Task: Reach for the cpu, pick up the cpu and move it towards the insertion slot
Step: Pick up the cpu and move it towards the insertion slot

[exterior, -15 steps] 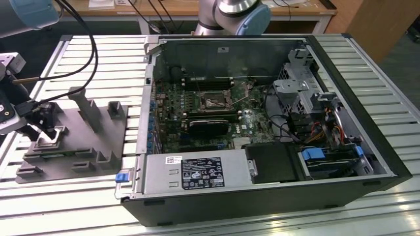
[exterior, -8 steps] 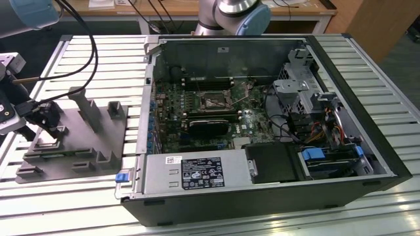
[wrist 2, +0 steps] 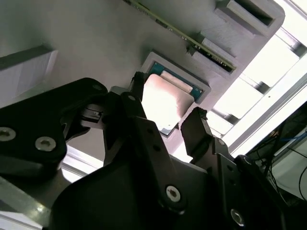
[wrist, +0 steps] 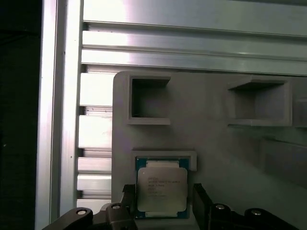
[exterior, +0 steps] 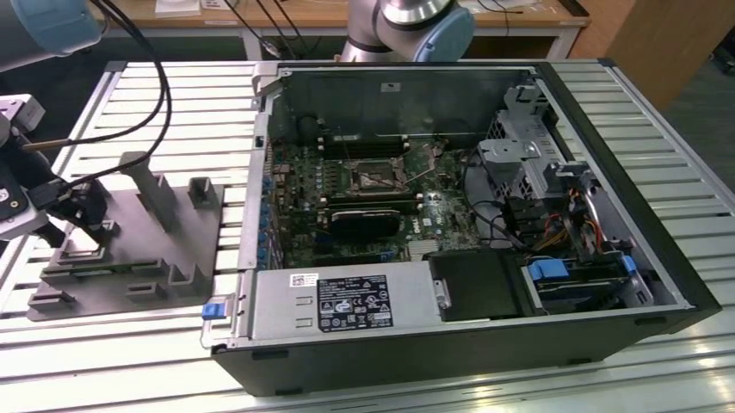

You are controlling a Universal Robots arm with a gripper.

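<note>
Exterior view, gripper (exterior: 83, 213): low over the grey fixture block (exterior: 138, 258), on the exterior view's left, well apart from the computer case (exterior: 597, 284).
Exterior view, insertion slot (exterior: 373, 178): one, on the board inside the case, vacant.
Second wrist view, cpu (wrist 2: 165, 103): one, flat in its fixture pocket, between the two fingers (wrist 2: 194, 127).
Second wrist view, claw: spread, one finger on each side of the chip, not clamped.
First wrist view, cpu (wrist: 161, 189): silvery top up, with a gap to each finger (wrist: 201, 199).
First wrist view, recesses (wrist: 148, 100): two, both bare.
Handling, judged: light, thin and stiff; the smooth lid is likely slippery and the underside delicate.
Hold, judged: two opposite rim edges, kept level.
</note>
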